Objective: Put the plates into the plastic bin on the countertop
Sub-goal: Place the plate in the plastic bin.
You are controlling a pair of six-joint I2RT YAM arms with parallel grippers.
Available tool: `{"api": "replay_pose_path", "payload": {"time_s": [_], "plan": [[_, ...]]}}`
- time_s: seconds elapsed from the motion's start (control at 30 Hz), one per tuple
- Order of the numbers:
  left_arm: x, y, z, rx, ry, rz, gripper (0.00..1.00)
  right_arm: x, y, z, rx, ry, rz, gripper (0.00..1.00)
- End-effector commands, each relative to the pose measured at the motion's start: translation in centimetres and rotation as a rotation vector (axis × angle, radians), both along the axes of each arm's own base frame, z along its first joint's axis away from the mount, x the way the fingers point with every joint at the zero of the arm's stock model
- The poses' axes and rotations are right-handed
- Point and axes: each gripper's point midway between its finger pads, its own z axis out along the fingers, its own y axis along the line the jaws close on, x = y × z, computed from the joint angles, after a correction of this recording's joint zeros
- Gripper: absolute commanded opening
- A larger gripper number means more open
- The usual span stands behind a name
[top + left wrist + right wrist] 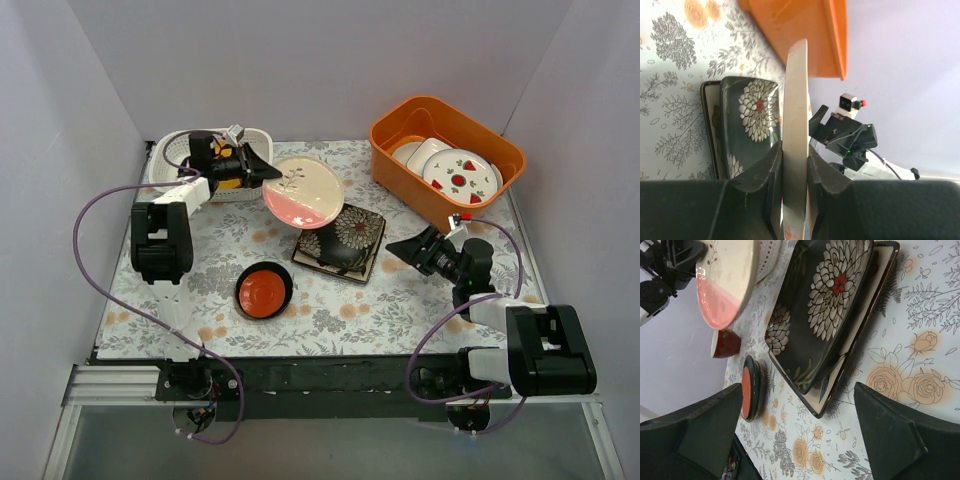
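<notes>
Plates are mostly left to move, in our judgement: the pink round plate (303, 192) is pinched by its rim in the left gripper (268, 175) and raised beside the plastic bin (258, 138), while the dark floral square plates (345, 240) and the small red dish (264, 293) lie on the countertop (400, 300). The right gripper (398, 250) hangs near the square plates, spread wide and empty. We cannot tell what the bin holds, since the left arm covers part of it.
</notes>
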Motion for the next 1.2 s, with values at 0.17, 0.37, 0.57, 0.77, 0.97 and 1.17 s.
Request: {"api": "replay_pose_path", "payload": {"time_s": [0.17, 0.37, 0.57, 0.77, 0.97, 1.17], "plan": [[-1.5, 7.9, 10.2, -0.256, -0.145, 0.086, 0.00, 1.5, 0.0, 2.5, -0.032, -0.110, 0.012, 0.98], [-0.9, 12.7, 10.3, -0.328, -0.174, 0.196, 0.00, 1.2, -0.1, 1.9, -0.026, -0.092, 0.006, 0.98], [0.3, 16.4, 9.9, -0.299, -0.170, 0.337, 0.00, 1.0, -0.1, 2.2, -0.026, -0.098, 0.003, 0.98], [1.9, 19.1, 8.3, -0.256, -0.127, 0.479, 0.00, 0.7, -0.2, 2.1, -0.038, -0.091, 0.000, 0.98], [3.9, 21.6, 6.3, -0.074, -0.077, 0.657, 0.00, 0.7, -0.4, 2.4, -0.043, -0.096, -0.007, 0.98], [5.2, 22.9, 6.0, -0.056, -0.062, 0.740, 0.00, 0.9, -0.5, 3.0, -0.046, -0.107, -0.014, 0.98]]}}
